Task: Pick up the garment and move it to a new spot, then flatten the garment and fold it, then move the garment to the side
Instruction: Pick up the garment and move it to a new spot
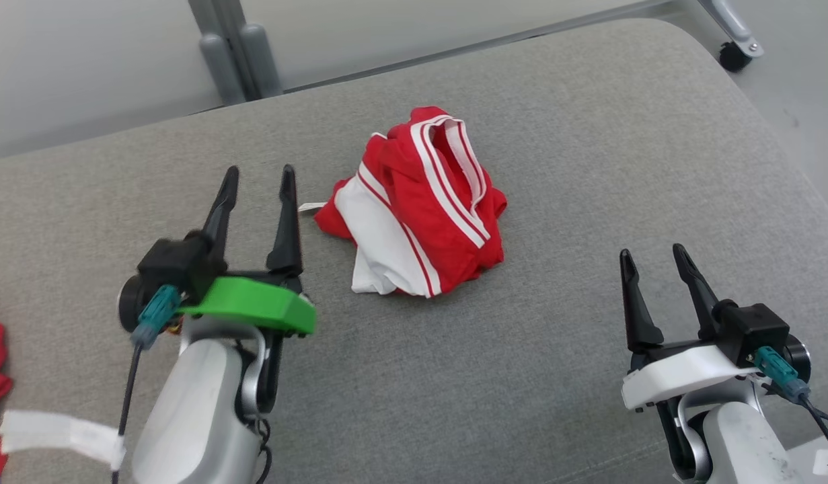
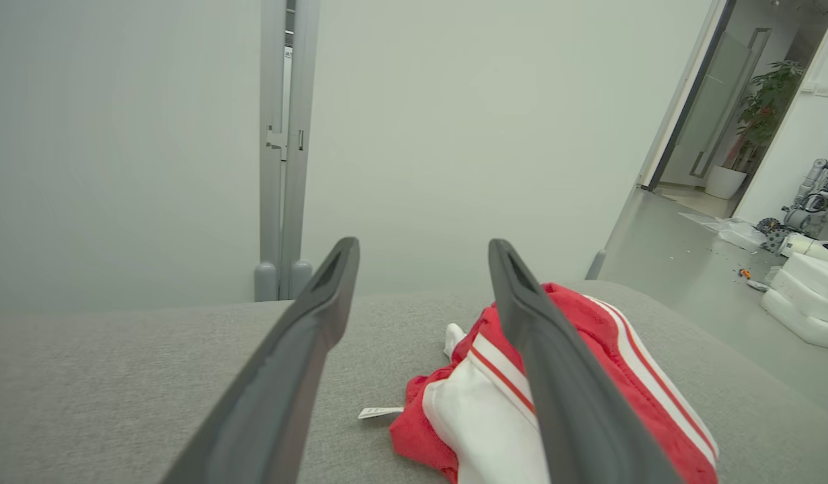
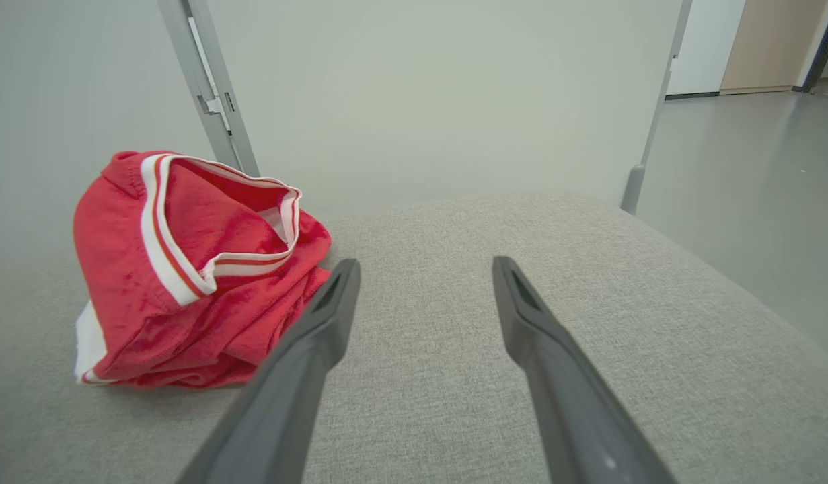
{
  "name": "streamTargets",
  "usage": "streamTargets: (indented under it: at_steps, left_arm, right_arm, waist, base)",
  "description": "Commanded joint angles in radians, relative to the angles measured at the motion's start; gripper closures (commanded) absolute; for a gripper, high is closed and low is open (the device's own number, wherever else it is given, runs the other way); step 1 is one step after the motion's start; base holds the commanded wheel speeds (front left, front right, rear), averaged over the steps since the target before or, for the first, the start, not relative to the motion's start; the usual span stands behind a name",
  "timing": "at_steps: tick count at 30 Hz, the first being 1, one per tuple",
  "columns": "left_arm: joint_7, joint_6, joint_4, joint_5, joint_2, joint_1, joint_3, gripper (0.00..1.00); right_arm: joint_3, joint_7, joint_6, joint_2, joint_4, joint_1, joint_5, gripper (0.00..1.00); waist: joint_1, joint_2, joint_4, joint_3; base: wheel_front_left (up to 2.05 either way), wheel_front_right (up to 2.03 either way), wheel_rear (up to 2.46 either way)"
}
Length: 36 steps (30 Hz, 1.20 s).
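Loosely heaped, the garment (image 1: 420, 208) lies on the cushion (image 1: 588, 168), apart from left claw (image 1: 260, 171) and right claw (image 1: 652, 251), both agape, empty.

Light was bright, even and diffuse across all three views, with no glare. The garment (image 1: 420, 208) cast only a thin, soft shadow on the grey cushion (image 1: 588, 202) along its near edge, clearest in the right wrist view. Around the garment the head view was sharp; far to its lower left a white strip (image 1: 57, 433) looked smeared. In both wrist views the fingers (image 2: 568, 403) before the garment blurred toward the bottom edge, and the metal post (image 3: 208, 87) behind the garment leaned from wide-angle distortion.
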Motion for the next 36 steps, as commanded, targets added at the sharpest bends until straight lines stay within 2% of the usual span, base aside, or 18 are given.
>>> streamTargets:
  at_steps: [1,6,12,19,26,36]
  left_arm:
    - [0.000,-0.005,-0.043,0.030,0.010,0.056,0.041,0.00]
    - [0.000,-0.045,-0.153,0.100,0.004,0.209,0.165,0.00]
    - [0.000,-0.095,-0.178,0.165,-0.003,0.326,0.249,0.00]
    - [0.000,-0.129,-0.163,0.207,-0.007,0.414,0.290,0.00]
    - [0.000,-0.143,-0.153,0.205,-0.011,0.440,0.329,0.00]
    - [0.000,-0.149,-0.128,0.186,-0.012,0.441,0.317,0.00]
  right_arm:
    - [-0.012,-0.003,-0.002,-0.004,0.001,0.019,-0.005,0.00]
    - [-0.042,-0.003,-0.002,-0.003,0.006,0.039,0.008,0.00]
    - [-0.055,-0.003,-0.002,-0.003,0.016,0.054,0.020,0.00]
    - [-0.061,-0.003,-0.002,-0.004,0.017,0.076,0.006,0.00]
    - [-0.060,-0.003,-0.002,-0.004,0.036,0.086,-0.007,0.00]
    - [-0.051,-0.003,-0.002,-0.004,0.053,0.083,0.000,0.00]
  waist:
    - [0.0000,-0.0001,0.084,-0.064]
    - [0.0000,-0.0001,0.141,-0.086]
    - [0.0000,-0.0001,0.184,-0.105]
    - [0.0000,-0.0001,0.207,-0.126]
    - [0.0000,-0.0001,0.219,-0.137]
    - [0.0000,-0.0001,0.228,-0.140]
  base:
    - [0.00,0.00,0.00]
    - [0.00,0.00,0.00]
    - [0.00,0.00,0.00]
    - [0.00,0.00,0.00]
    - [0.00,0.00,0.00]
    - [0.00,0.00,0.00]
